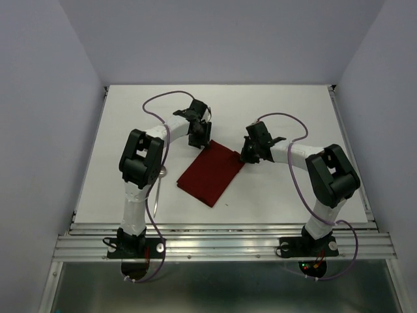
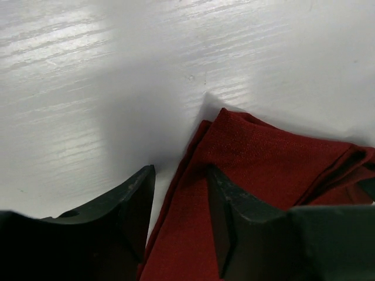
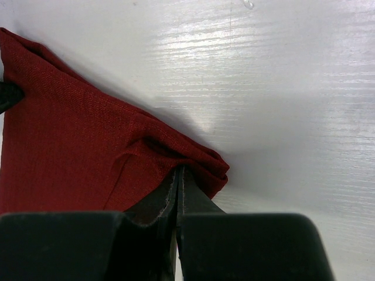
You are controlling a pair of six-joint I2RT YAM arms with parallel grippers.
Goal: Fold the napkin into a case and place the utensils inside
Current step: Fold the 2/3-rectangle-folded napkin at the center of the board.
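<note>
The dark red napkin (image 1: 210, 173) lies as a folded rectangle in the middle of the white table (image 1: 280, 111). My left gripper (image 1: 199, 140) is open at its far corner. In the left wrist view (image 2: 179, 170) the jaws straddle the napkin's (image 2: 263, 158) edge, one finger on the cloth and one over the table. My right gripper (image 1: 248, 156) is shut on the napkin's right corner; the right wrist view (image 3: 179, 170) shows the cloth (image 3: 64, 146) bunched at the closed tips. A silver spoon lies beside the left arm, partly hidden by it.
The table's metal front rail (image 1: 221, 244) runs along the near edge, and grey walls enclose the left, right and back sides. Purple cables (image 1: 159, 101) loop over both arms.
</note>
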